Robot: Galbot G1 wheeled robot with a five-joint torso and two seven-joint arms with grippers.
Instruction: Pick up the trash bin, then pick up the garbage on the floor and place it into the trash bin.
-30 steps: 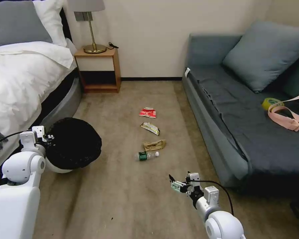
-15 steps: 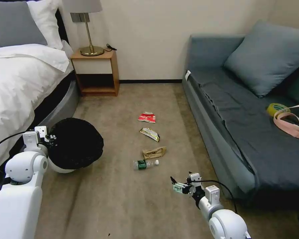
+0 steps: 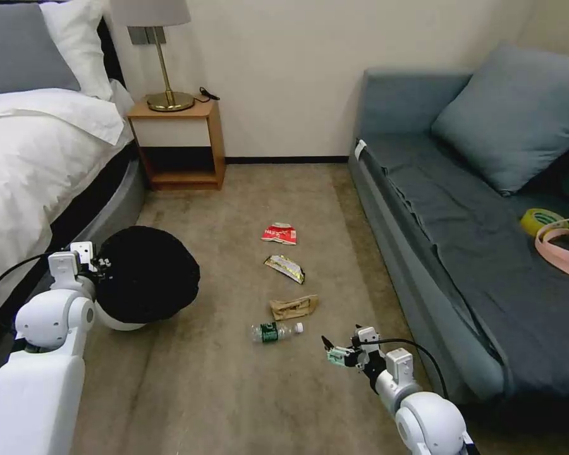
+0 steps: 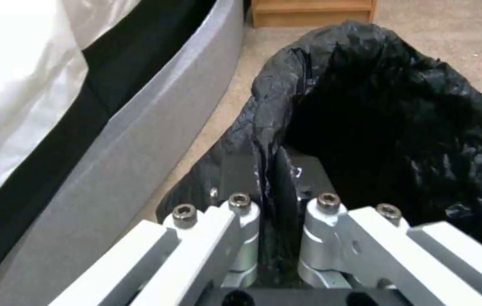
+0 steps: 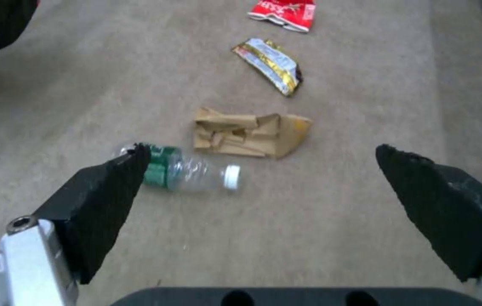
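Bin (image 3: 146,275) left of garbage row (image 3: 284,278); sofa (image 3: 461,227) right.

This is a bedroom, like in a hotel. A bed (image 3: 38,151) with white sheets is beside the left claw (image 3: 98,264), a lamp (image 3: 161,57) on a small wooden table (image 3: 177,142) farther ahead, and a grey sofa (image 3: 461,221) beside the right claw (image 3: 334,351).

White-sheeted bed (image 3: 38,158) with grey pillow (image 3: 22,47), brass lamp (image 3: 167,98) on wooden nightstand (image 3: 177,145), grey sofa (image 3: 474,253) with cushion (image 3: 518,120), yellow-green tape roll (image 3: 542,221), pink strap (image 3: 566,249), beige carpet (image 3: 234,392)
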